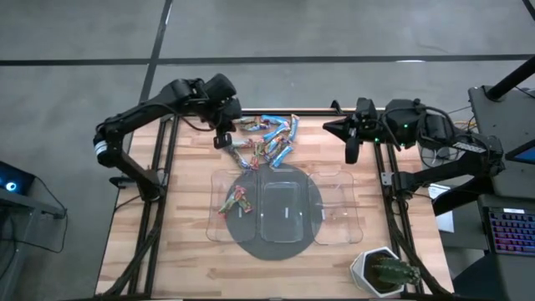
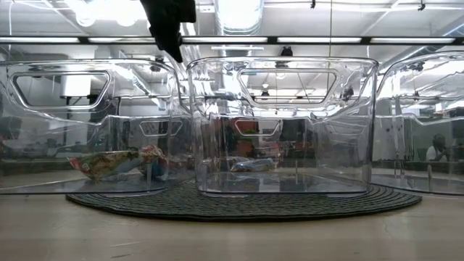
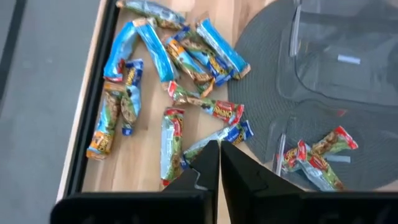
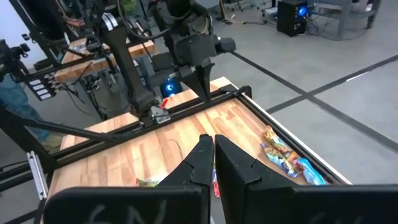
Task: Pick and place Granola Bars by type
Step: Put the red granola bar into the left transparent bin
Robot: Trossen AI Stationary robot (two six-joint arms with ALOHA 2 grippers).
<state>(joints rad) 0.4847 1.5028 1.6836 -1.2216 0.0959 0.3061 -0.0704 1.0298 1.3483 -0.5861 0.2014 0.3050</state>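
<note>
A wooden desk (image 1: 192, 251) is carrying a round dark mat (image 1: 251, 242) with three clear plastic trays (image 1: 284, 209) standing on it. The Granola Bars (image 1: 266, 140) are lying heaped at the desk's far edge, a few (image 1: 236, 201) resting in the left tray. The left end effector (image 1: 224, 140), fingers pressed together and empty, is hovering just beside the heap; the right end effector (image 1: 352, 155), likewise closed, is waiting at the far right edge.
</note>
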